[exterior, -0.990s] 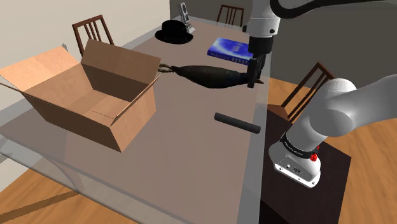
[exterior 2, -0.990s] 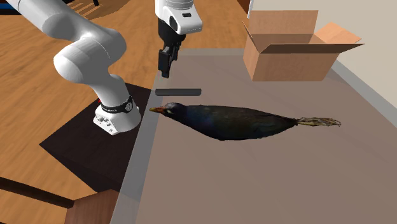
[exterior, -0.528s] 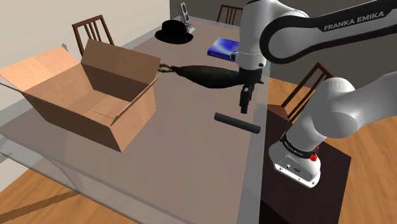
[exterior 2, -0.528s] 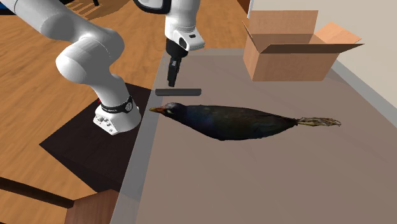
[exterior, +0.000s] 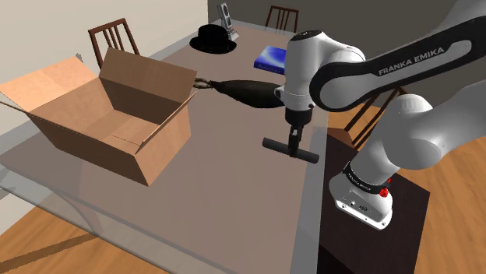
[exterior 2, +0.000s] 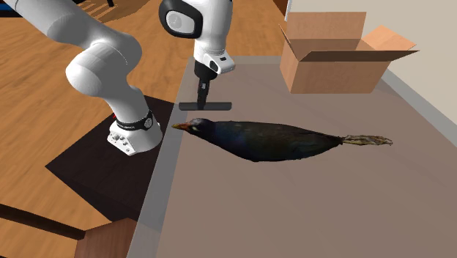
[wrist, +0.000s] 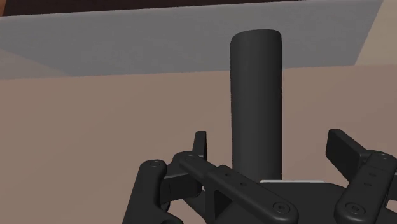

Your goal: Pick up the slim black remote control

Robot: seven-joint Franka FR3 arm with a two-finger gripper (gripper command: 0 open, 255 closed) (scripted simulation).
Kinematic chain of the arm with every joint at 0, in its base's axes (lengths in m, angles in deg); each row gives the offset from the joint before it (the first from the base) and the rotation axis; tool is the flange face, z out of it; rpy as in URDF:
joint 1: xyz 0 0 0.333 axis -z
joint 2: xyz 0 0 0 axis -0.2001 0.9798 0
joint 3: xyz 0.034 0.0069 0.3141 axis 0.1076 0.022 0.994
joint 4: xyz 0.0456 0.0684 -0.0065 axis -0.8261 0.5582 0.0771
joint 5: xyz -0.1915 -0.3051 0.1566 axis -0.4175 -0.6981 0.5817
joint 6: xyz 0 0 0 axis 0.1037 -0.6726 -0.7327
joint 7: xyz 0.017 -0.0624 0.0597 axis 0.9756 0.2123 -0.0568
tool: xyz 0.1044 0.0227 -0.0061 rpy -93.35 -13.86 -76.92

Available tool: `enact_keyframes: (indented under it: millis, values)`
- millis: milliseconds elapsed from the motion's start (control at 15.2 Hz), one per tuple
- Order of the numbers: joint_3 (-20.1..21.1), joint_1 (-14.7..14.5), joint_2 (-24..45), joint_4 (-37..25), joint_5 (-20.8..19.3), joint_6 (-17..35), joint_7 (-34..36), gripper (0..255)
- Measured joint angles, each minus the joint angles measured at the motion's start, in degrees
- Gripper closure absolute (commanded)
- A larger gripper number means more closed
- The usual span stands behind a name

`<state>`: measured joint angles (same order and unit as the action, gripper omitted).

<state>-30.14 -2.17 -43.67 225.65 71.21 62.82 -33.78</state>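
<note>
The table (exterior: 226, 194) is overlooked in the shoulder view from high beside the stand (exterior: 414, 209), and faced in the second exterior view from its opposite end, lower and nearer. The bird (exterior 2: 271, 139) on it is shared by both; the remote (wrist: 256, 102) at its edge is seen closest in the wrist view

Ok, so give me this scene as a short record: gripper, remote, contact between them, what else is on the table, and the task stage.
gripper: open, low over the remote, straddling it
remote: dark, slim, flat on the table, near the edge by the stand
contact: fingers stand apart from the remote on both sides, not clasping it
other things: open cardboard box, black bird, black hat, blue book
task stage: remote not yet gripped
</note>
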Motion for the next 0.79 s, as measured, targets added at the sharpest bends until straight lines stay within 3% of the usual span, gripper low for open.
enact_keyframes:
  millis: [198, 264, 792]
  values:
    - [0.4, 0.1, 2.2, 1.1, 0.3, 3.3, -0.2, 0]
    - [0.4, 0.1, 2.5, 1.3, 0.3, 3.8, -0.2, 255]
    - [0.3, 0.3, 2.4, 1.1, -1.5, 3.6, -0.2, 255]
